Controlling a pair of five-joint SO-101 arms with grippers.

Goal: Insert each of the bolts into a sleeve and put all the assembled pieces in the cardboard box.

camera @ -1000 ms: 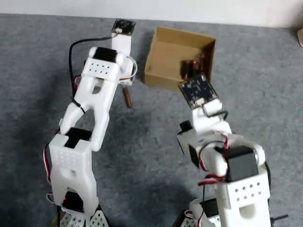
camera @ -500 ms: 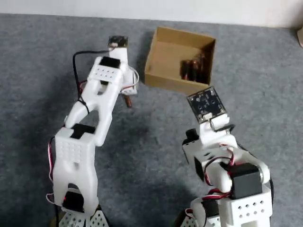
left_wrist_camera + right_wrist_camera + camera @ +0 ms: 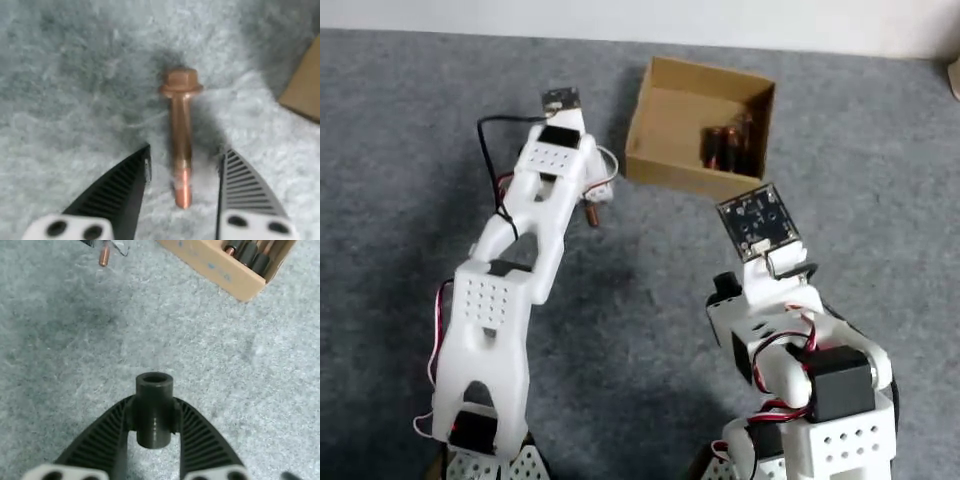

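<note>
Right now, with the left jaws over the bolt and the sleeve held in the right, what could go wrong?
1. The left jaws stand open around the tip end of the bolt, far from its head. Closing there could let it pivot or slip.
2. The right jaws pinch the sleeve by its sides only, so a bolt pushed in off-axis could tilt it.

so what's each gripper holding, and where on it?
Right gripper: black sleeve, clamped across its side wall, bore facing out. Left gripper: nothing, open astride the bolt lying on the carpet.
</note>
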